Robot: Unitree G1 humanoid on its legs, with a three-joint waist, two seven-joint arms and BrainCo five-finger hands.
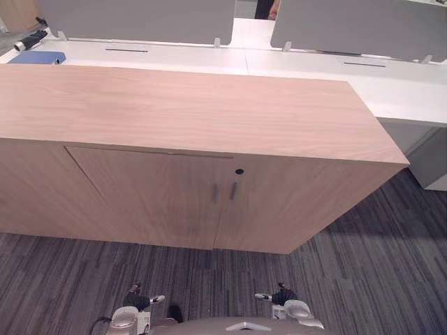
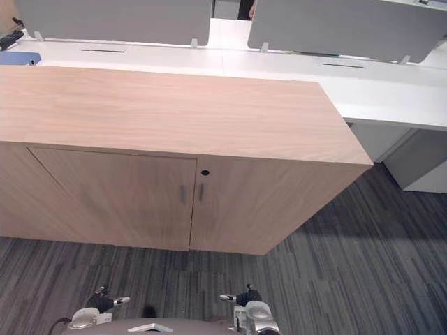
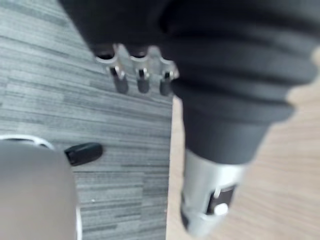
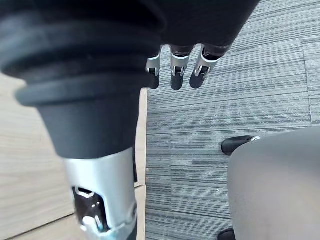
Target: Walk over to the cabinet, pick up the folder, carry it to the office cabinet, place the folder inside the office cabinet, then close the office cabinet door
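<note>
A low wooden cabinet (image 1: 181, 112) stands straight in front of me, its top bare. Both of its doors are shut, with two small handles (image 1: 223, 191) and a keyhole (image 1: 239, 171) at the middle. A flat blue folder (image 1: 36, 57) lies on the white desk behind the cabinet, at the far left. My left hand (image 3: 142, 82) hangs down beside the cabinet front, fingers straight and holding nothing. My right hand (image 4: 176, 75) also hangs over the carpet, fingers straight and empty.
White desks (image 1: 391, 87) with grey divider screens (image 1: 140, 17) run behind the cabinet. A person (image 1: 269, 8) shows partly at the back. A black object (image 1: 28, 40) lies near the folder. Grey striped carpet (image 1: 377, 265) spreads in front and to the right.
</note>
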